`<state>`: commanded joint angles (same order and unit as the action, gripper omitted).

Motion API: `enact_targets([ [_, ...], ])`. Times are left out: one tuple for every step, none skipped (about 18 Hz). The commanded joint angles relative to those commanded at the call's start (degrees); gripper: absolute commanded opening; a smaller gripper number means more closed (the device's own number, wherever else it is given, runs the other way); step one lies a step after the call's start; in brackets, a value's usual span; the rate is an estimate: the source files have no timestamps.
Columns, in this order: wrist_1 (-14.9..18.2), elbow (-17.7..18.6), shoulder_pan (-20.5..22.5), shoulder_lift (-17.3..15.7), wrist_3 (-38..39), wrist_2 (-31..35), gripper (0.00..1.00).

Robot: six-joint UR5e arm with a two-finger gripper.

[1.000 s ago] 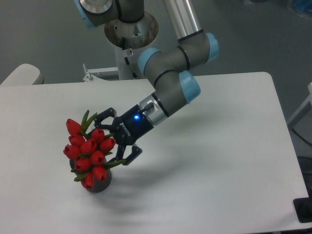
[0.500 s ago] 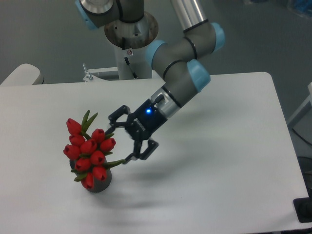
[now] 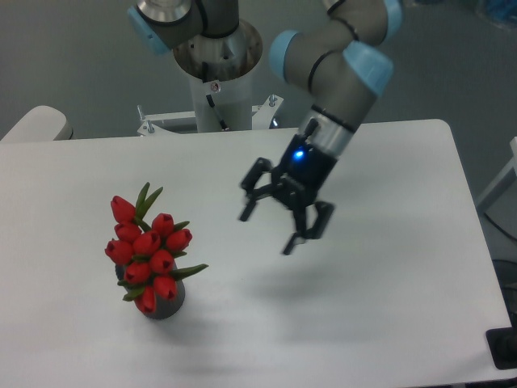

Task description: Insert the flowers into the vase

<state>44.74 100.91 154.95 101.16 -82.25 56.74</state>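
The flowers point(image 3: 148, 252) stand in the vase point(image 3: 166, 305), a tight red bunch with narrow green leaves, leaning toward the left edge of the surface point(image 3: 388, 323). The bunch hides most of the vase; only its dark grey lower body shows beneath the lowest buds. Vase and flowers sit in the left part of the surface, nearer the front edge than the back.

The gripper point(image 3: 272, 233) hangs above the middle of the surface, well apart from the flowers and to their right. Its two black fingers are spread wide, released, grasping nothing and touching nothing. A blue light glows on its wrist, and its shadow falls on the surface below.
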Motion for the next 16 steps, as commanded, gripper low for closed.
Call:
enact_targets([
  [0.09,-1.14,0.09,0.17,-1.32,2.73,1.0],
  [0.18,-2.2,0.09,0.44,-2.98,5.19,1.0],
  [0.35,-3.6,0.18,0.61,-4.91,7.83,1.0],
  [0.7,-5.01,0.26,0.7,-6.67,10.47,1.0],
  [1.75,-6.5,0.44,0.79,-8.43,12.58,1.0],
  [3.59,-8.26,0.53,1.05,-10.19,14.52,1.0],
  [5.78,-9.93,0.44,1.49,-12.03,16.19,1.0],
  [7.37,-11.08,0.44,1.76,-13.97,17.6,1.0],
  [8.08,-12.22,0.44,2.19,-15.81,19.18,1.0],
  [8.96,-13.53,0.35,2.89,-17.05,20.76,1.0],
  [10.36,-14.68,0.18,3.07,-17.85,21.91,1.0],
  [11.94,-16.0,0.18,3.42,-19.07,22.79,1.0],
  [13.69,-17.57,-0.08,4.04,-21.17,23.84,1.0],
  [15.19,-19.07,-0.09,4.56,-23.54,24.98,1.0],
  [16.6,-20.74,-0.17,5.09,-25.74,25.78,1.0],
  [18.0,-22.23,-0.09,5.53,-27.33,26.31,1.0],
])
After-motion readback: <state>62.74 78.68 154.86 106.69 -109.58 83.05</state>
